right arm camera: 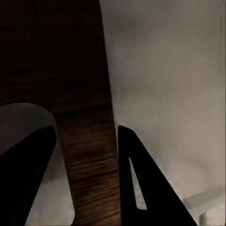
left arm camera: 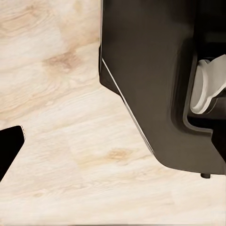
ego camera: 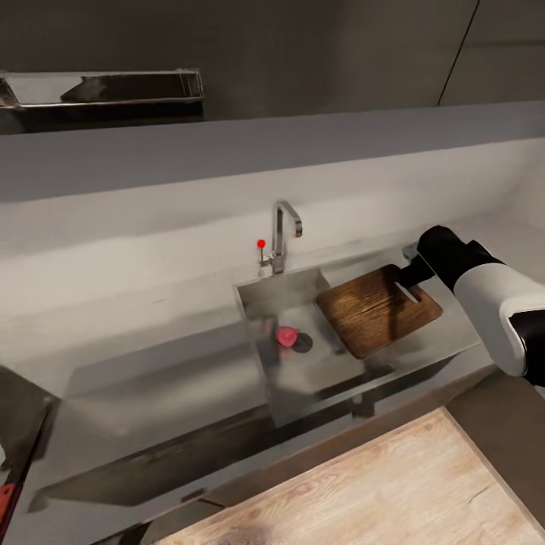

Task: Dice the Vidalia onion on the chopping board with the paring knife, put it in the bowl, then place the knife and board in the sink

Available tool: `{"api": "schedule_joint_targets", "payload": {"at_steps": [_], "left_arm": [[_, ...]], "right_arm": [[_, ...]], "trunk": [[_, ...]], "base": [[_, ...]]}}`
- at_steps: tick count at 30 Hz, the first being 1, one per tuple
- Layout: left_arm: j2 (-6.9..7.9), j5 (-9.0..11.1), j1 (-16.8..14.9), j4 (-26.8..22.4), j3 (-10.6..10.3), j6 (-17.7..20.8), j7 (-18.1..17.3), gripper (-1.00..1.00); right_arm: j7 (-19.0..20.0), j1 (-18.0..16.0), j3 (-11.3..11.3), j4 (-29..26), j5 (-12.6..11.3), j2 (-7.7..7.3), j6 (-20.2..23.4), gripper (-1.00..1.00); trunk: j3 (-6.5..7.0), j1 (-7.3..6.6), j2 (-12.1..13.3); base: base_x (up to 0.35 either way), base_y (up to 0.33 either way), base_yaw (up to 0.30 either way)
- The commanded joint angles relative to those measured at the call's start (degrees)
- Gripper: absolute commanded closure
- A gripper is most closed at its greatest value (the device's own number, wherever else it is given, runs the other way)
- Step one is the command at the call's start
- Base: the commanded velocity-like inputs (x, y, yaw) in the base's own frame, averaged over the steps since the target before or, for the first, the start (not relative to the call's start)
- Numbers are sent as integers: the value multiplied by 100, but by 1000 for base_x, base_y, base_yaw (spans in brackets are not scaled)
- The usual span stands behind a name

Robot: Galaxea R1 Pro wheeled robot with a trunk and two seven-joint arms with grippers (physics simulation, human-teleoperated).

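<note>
The dark brown chopping board (ego camera: 375,309) is held up above the right rim of the sink (ego camera: 303,375), part of it over the basin. My right gripper (ego camera: 412,271) is shut on the board's slot-handle end. In the right wrist view its two black fingers (right arm camera: 136,174) clamp the wooden handle strip (right arm camera: 92,165), gripper (right arm camera: 87,129). A small pinkish-red object (ego camera: 286,336) lies by the round drain (ego camera: 303,344); I cannot tell what it is. One dark fingertip (left arm camera: 9,146) of my left gripper hangs over the wooden floor. The bowl is out of view.
The chrome tap (ego camera: 286,227) with its red-tipped lever (ego camera: 261,244) stands behind the basin. The flat drainboard wing (ego camera: 166,378) stretches left along the grey countertop (ego camera: 136,295). Light wood floor (ego camera: 378,492) lies in front. My robot's dark base (left arm camera: 150,80) is beside the left arm.
</note>
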Motion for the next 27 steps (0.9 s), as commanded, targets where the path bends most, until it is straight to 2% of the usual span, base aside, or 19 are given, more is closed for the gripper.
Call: {"api": "schedule_joint_targets", "payload": {"at_steps": [1,27], "left_arm": [[-1,3,2,-8,1,-6,11,-100],[-1,3,2,-1,1,-5,11,-100]], "right_arm": [[58,-5,3,-9,44,-2,16,100],[66,-5,3,5,44,-11,16,100]], "trunk": [[-15,2,-11],[-186,2,-11]], "base": [[-95,301,201],[-95,301,197]]}}
